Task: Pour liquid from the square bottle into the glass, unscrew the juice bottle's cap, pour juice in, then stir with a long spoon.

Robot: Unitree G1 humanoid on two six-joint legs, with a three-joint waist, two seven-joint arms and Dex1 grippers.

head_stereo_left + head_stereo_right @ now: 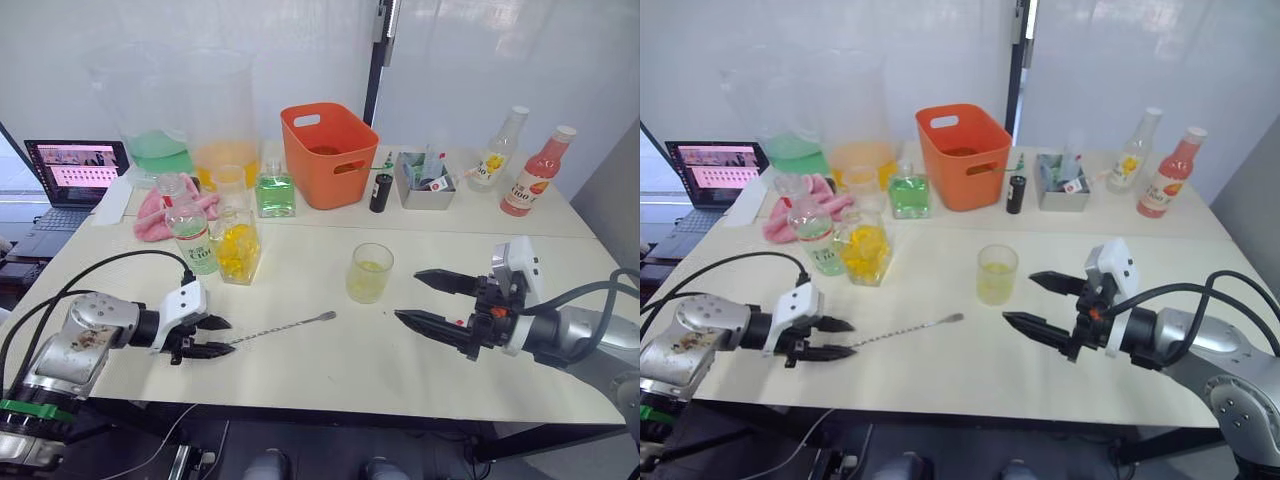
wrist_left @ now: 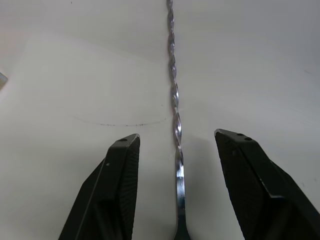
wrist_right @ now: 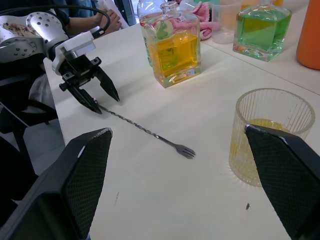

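Spoon point(image 1: 283, 327) lies flat on the worktop point(image 1: 330, 370), its twisted shaft running from the left claw point(image 1: 207, 337) toward the glass point(image 1: 369, 272). The end nearer the glass looks forked in the right wrist view, so the bowl, if there is one, is probably at the claw's end. The left claw is spread, one finger on each side of the shaft, nothing pinched yet; lined up this way, a simple closing should catch the thin metal, though a shaft lying flush on the surface may slip out.

The glass stands near the middle of the worktop, about half full of yellowish liquid, so pouring seems at least partly done. The right claw point(image 1: 432, 300) hovers just beside the glass, wide open and empty, perhaps placed to steady the glass during stirring.

The square bottle point(image 1: 238, 244) with yellow liquid stands upright, touching or just beside the juice bottle point(image 1: 188, 229), both set back behind the left claw, out of the way of the stirring area. I cannot tell whether the juice bottle's cap is on. A green square bottle point(image 1: 274, 190), an orange basket point(image 1: 328, 155) and two more bottles point(image 1: 520, 165) stand farther back, well apart from the work.
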